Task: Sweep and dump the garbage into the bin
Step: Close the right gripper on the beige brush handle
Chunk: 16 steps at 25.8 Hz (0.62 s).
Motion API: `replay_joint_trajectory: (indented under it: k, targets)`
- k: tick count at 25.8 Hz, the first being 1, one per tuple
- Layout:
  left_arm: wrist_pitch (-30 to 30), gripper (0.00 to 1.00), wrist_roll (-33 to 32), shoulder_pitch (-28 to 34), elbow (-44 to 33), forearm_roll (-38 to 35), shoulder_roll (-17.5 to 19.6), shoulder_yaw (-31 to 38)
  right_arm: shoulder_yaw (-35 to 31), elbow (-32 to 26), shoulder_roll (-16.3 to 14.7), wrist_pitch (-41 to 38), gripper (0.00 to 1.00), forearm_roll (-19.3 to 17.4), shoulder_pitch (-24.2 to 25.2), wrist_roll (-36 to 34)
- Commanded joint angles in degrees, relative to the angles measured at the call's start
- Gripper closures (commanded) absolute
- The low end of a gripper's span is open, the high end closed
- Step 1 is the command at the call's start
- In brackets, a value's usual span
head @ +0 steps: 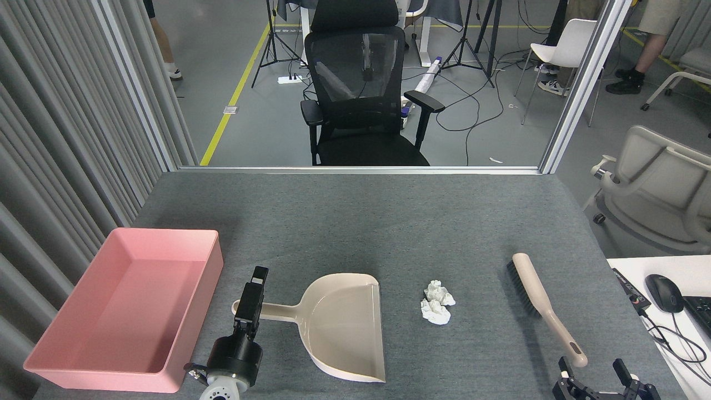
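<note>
The garbage, two crumpled white wads [437,303], lies touching on the grey table between the beige dustpan [344,328] and the beige brush [541,300]. At the left stands the pink bin [166,231], with nothing in it. My left gripper [253,300] stands edge-on over the end of the dustpan's handle, right of the bin; I cannot see its jaws' gap. At the bottom right edge my right gripper [591,371] is open, its two fingertips either side of and just below the brush handle's end, holding nothing.
A black office chair [361,94] stands beyond the table's far edge. Grey curtain folds [66,139] run along the left. A white desk with a mouse [664,293] adjoins the table's right edge. Bare grey table surface lies behind the tools.
</note>
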Motion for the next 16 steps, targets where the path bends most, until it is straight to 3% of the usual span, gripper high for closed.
replay_joint_trajectory:
  k: [1, 16]
  targets:
    - [-0.2, 0.00, 0.1, 0.0, 0.1, 0.0, 0.0, 0.2, 0.7, 2.2, -0.1, 0.2, 0.00, 1.0, -1.8, 0.0]
    - [-0.3, 0.00, 0.2, 0.1, 0.7, -0.1, 0.0, 0.0, 3.6, 3.2, -1.1, 1.4, 0.00, 1.1, -1.9, 0.1]
